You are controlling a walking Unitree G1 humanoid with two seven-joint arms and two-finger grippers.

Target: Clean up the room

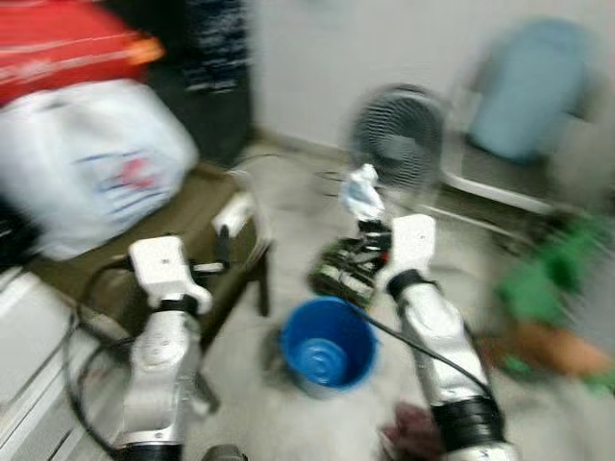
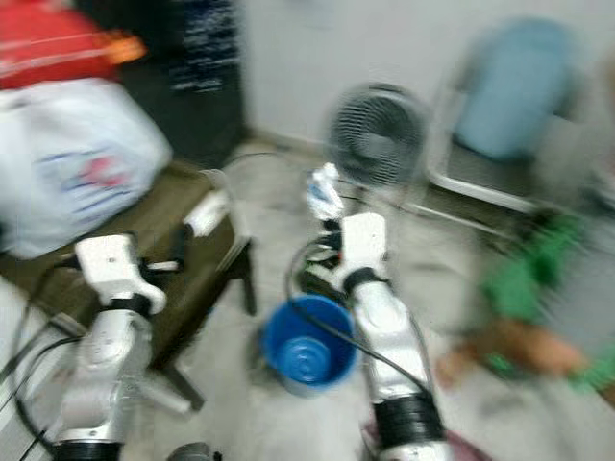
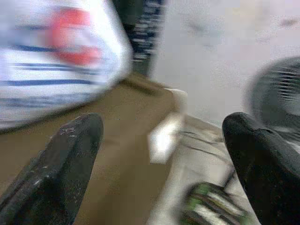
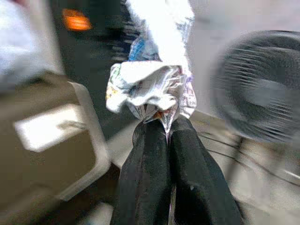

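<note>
**Inspector:** While the head views are blurred, report what your right gripper (image 4: 164, 136) carries.

**Robot:** My right gripper is raised in front of me, its two black fingers (image 4: 145, 178) pressed together on a crumpled wrapper (image 4: 150, 89), white with blue and coloured print. The wrapper stands up above the fingertips. In the head view it sits at about twelve o'clock from my right wrist, in front of the grey fan (image 1: 399, 134).

**Inspector:** And the left gripper (image 3: 161, 154)?

**Robot:** Its fingers (image 3: 61, 164) stand wide apart and hold nothing. It hovers over the brown stool (image 1: 183, 221), with a small white item (image 1: 233, 213) lying near the stool's far edge, at roughly one o'clock from my left wrist.

**Inspector:** What lies on the floor?

**Robot:** A blue bucket (image 1: 327, 346) stands between my two forearms, at about seven o'clock from the held wrapper. Just beyond it, under my right gripper, lies a dark green-and-black object (image 1: 341, 269) that I cannot identify through the blur. To my right, at three o'clock, there are green (image 1: 543, 279) and orange shapes (image 1: 562, 351), also too smeared to name.

**Inspector:** Anything on the stool's near side?

**Robot:** A large white plastic bag (image 1: 91, 163) with red and blue print rests at ten o'clock, with a red item (image 1: 67, 43) above it. A pale blue chair (image 1: 528, 91) stands at the wall at one o'clock.
</note>
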